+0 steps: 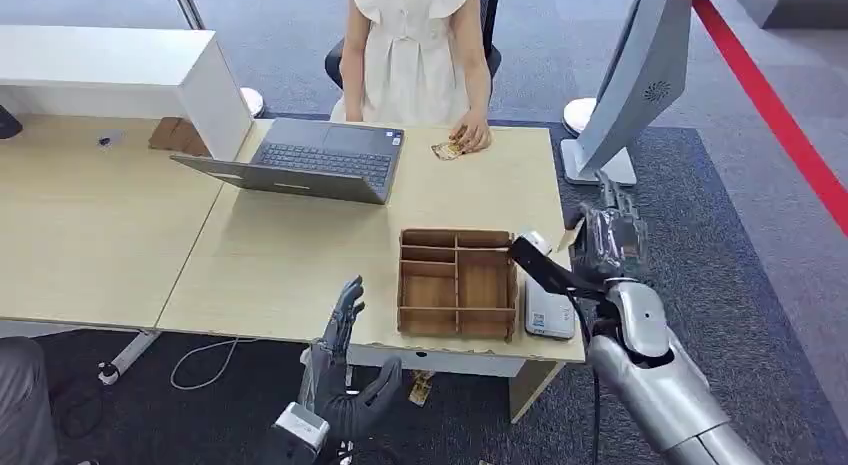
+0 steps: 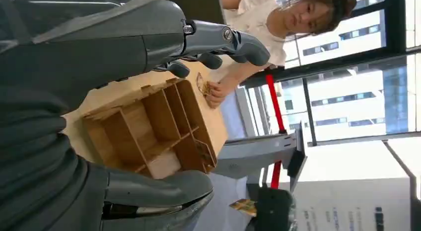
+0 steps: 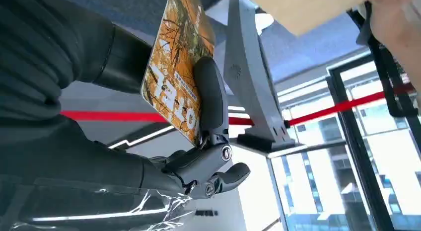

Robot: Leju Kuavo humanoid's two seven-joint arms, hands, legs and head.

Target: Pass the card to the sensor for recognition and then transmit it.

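Right robot hand point(image 3: 149, 116) clamps the orange card point(image 3: 178, 67) off the surface's point(image 1: 300, 255) three o'clock edge, beside the white sensor point(image 1: 548, 310). Left robot hand point(image 1: 345, 375), fingers apart, hangs past the six o'clock edge near the wooden tray point(image 1: 458, 283); the card is hard to make out from the head view.

open laptop point(image 1: 315, 163) on table point(image 1: 290, 255) | wooden divided tray point(image 1: 457, 282) near front edge | seated person point(image 1: 415, 50), hand point(image 1: 470, 133) resting on table | white box point(image 1: 110, 70) at left
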